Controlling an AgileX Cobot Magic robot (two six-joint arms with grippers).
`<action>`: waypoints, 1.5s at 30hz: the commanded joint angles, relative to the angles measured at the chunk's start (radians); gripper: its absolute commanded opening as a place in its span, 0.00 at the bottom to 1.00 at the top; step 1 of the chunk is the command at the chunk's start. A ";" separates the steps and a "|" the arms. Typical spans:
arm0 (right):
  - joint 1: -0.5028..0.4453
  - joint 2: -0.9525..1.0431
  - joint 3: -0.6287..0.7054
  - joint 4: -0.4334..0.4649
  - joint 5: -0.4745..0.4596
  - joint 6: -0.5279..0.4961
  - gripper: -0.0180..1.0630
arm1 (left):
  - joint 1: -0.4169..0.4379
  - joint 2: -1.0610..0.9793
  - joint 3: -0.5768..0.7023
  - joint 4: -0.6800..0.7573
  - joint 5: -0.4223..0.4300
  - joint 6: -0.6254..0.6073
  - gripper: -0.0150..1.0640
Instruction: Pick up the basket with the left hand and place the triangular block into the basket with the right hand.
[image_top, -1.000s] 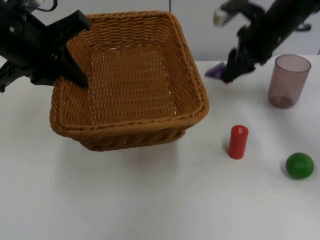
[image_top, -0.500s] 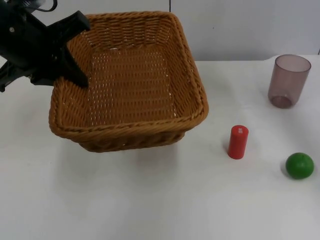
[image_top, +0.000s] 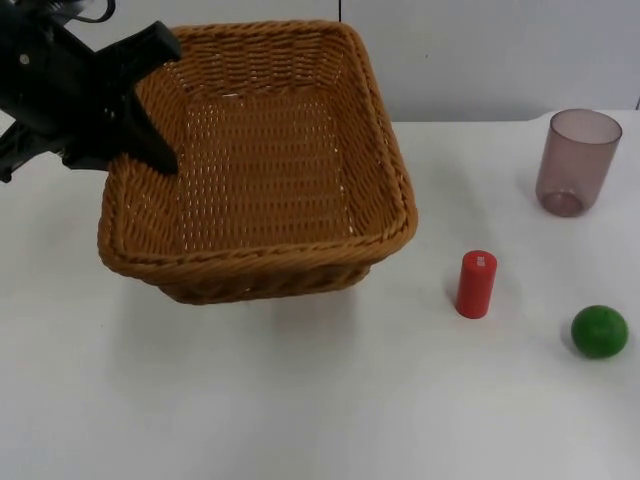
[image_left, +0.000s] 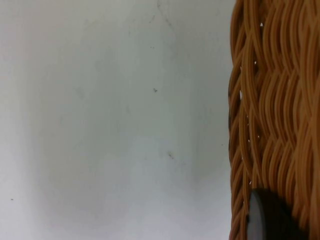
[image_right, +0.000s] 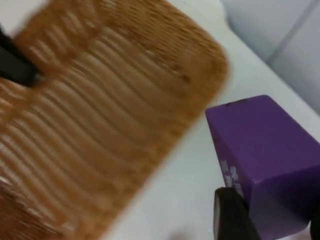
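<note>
Above a white table (image_top: 300, 400) hangs a wicker basket (image_top: 260, 160), left gripper (image_top: 150, 100) clamped on its nine-o'clock rim; right gripper (image_right: 265, 220) clasps a purple block (image_right: 260, 155).

Bright even light; soft shadow under the basket (image_top: 260, 160); right wrist view motion-blurred.

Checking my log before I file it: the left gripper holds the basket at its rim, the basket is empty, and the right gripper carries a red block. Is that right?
Not quite: the block in the right gripper is purple, as the right wrist view shows. The rest stands: the left gripper holds the basket at its rim, and it is empty.
</note>
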 joint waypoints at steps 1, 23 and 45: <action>0.067 -0.003 -0.003 -0.029 -0.048 0.086 0.02 | -0.005 -0.008 -0.003 -0.033 0.000 0.002 0.01; 0.291 0.270 -0.001 -0.220 -0.202 0.411 0.02 | -0.005 -0.008 -0.003 -0.055 0.002 0.002 0.01; 0.289 0.363 0.000 -0.286 -0.250 0.456 0.19 | -0.005 -0.008 -0.003 -0.055 0.008 0.014 0.01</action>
